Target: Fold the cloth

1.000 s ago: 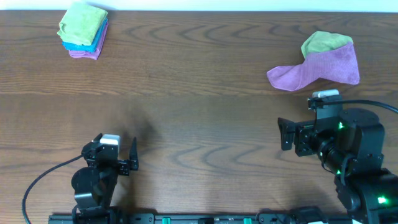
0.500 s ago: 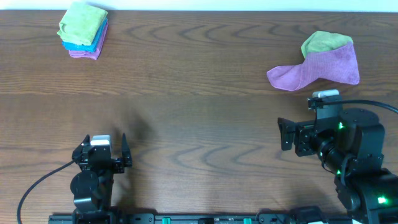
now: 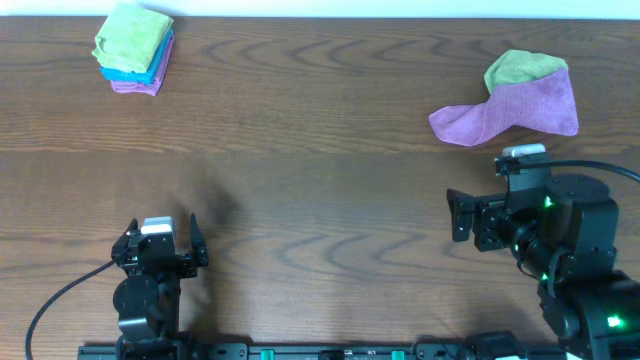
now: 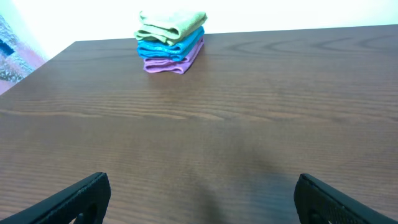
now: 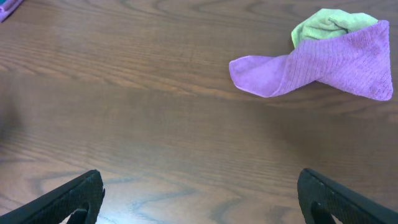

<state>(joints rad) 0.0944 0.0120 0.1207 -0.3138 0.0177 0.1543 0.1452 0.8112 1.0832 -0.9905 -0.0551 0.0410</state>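
Overhead: the cloth [image 3: 132, 33], nubby lime microfibre, lies folded atop a blue-and-purple stack [image 3: 135, 74] far ahead of left end effector [image 3: 161, 243]; fingers spread, shifted slightly left since earlier; right end effector [image 5: 199, 180] spread, unmoved.

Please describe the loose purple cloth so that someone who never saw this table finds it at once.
Go to the far right side of the wooden table. There a purple cloth lies loose, draped over a yellow-green cloth. The other purple cloth, far left, is folded flat at the bottom of a stack.
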